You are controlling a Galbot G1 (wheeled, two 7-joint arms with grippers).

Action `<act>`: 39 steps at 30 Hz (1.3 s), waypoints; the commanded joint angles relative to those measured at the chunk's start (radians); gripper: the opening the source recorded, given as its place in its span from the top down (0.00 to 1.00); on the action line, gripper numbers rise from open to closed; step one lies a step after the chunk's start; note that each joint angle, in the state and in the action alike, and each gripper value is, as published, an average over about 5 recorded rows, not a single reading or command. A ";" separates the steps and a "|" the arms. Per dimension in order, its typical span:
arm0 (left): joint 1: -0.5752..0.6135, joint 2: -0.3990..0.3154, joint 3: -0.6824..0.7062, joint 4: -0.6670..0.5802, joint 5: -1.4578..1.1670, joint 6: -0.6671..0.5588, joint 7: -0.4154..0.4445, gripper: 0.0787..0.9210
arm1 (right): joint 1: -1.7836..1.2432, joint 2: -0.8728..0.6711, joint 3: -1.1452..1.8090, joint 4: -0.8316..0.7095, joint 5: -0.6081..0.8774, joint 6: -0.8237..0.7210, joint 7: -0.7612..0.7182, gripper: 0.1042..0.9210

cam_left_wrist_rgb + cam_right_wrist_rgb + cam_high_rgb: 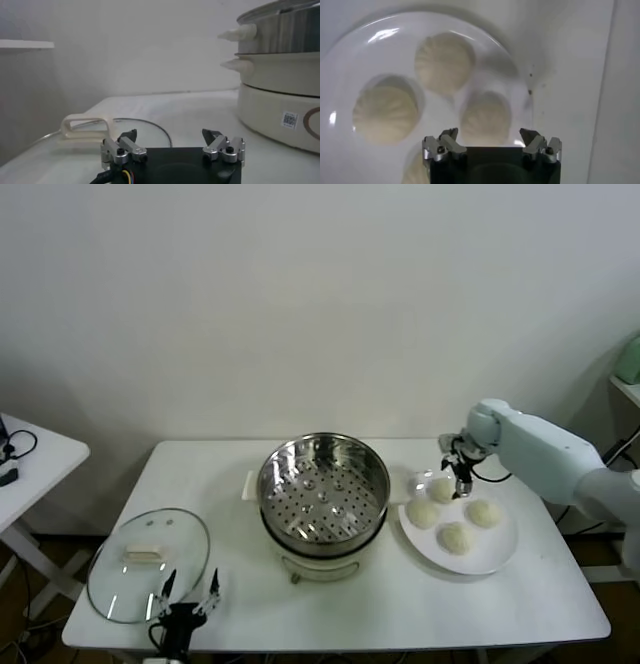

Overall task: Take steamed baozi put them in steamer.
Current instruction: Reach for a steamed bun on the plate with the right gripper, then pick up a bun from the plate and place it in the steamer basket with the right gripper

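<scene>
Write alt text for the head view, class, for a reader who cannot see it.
The right gripper hovers open over the far-left bun of four steamed baozi on a white plate, right of the empty steamer on a white table. A glass lid lies left; the left gripper waits open at the near edge.

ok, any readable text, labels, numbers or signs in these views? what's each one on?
No legible text in any view.
White electric cooker base: small white sticker with a QR-style code, too small to read.
Same base: part of a brown ring marking at the picture's edge, no letters visible.
Round stainless-steel steamer, round glass lid, flat white plate, cream-white baozi: nothing printed.
</scene>
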 commanded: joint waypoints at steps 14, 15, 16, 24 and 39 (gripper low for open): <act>0.002 0.002 -0.005 0.005 0.005 -0.002 -0.005 0.12 | 0.083 -0.014 -0.033 0.065 0.026 0.004 -0.023 0.38; 0.004 0.002 -0.005 0.001 0.006 -0.002 -0.005 0.12 | 0.130 -0.034 -0.073 0.116 0.065 0.002 -0.028 0.38; 0.005 0.003 -0.005 -0.002 0.007 -0.002 -0.005 0.12 | 0.186 -0.053 -0.119 0.168 0.102 0.002 -0.034 0.38; 0.017 0.005 -0.004 -0.015 0.007 -0.012 -0.011 0.12 | 0.673 -0.109 -0.382 0.517 0.370 0.074 -0.074 0.38; 0.008 -0.007 0.001 0.007 0.029 -0.036 -0.030 0.12 | 0.757 0.167 -0.487 0.756 0.212 0.416 0.077 0.38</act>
